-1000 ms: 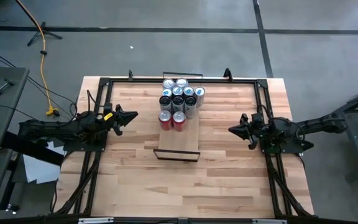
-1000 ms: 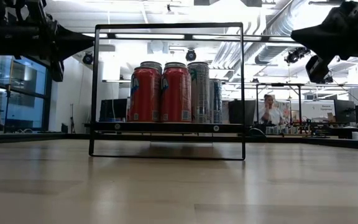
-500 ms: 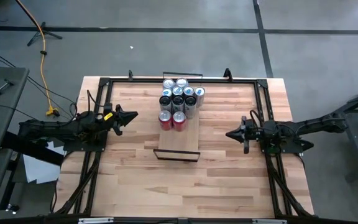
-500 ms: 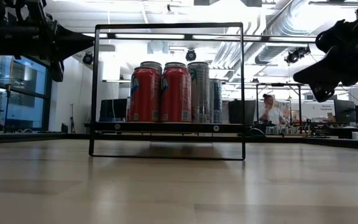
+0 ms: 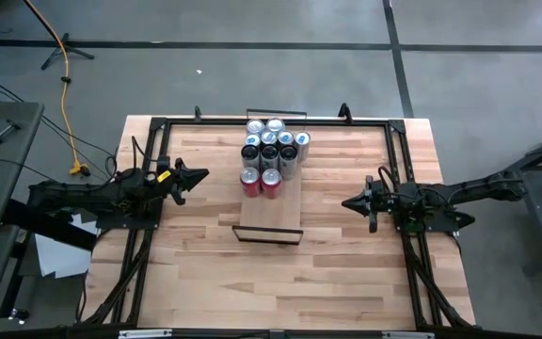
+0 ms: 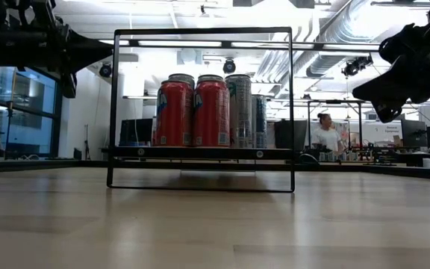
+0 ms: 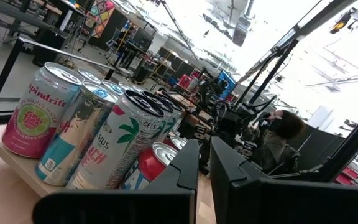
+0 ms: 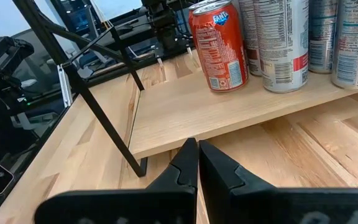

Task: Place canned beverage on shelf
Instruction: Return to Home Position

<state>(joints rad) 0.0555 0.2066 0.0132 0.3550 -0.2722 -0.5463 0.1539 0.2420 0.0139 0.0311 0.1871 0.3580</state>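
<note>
Several cans stand upright in a cluster (image 5: 271, 151) on the far part of the shelf, a narrow light-wood plank (image 5: 269, 215) with a black frame (image 5: 269, 234) at its near end. Two red cans (image 5: 261, 181) stand nearest the frame; they also show in the low view (image 6: 192, 112). My left gripper (image 5: 203, 174) is shut and empty, hovering left of the cans, which show in its wrist view (image 7: 104, 130). My right gripper (image 5: 346, 203) is shut and empty, hovering right of the shelf, its fingers (image 8: 197, 152) pointing toward the plank (image 8: 229, 112) and a red can (image 8: 219, 46).
Black frame rails (image 5: 149, 235) run along the tabletop's left, right and far edges. Bare butcher-block tabletop (image 5: 271, 282) lies near the front edge. A person (image 6: 325, 134) stands in the room beyond the table. A yellow cable (image 5: 66, 85) lies on the floor.
My right gripper has gone down and a little toward the shelf, and it has rolled about its own axis; for the last half second it has stayed still. The cans and the shelf have not moved.
</note>
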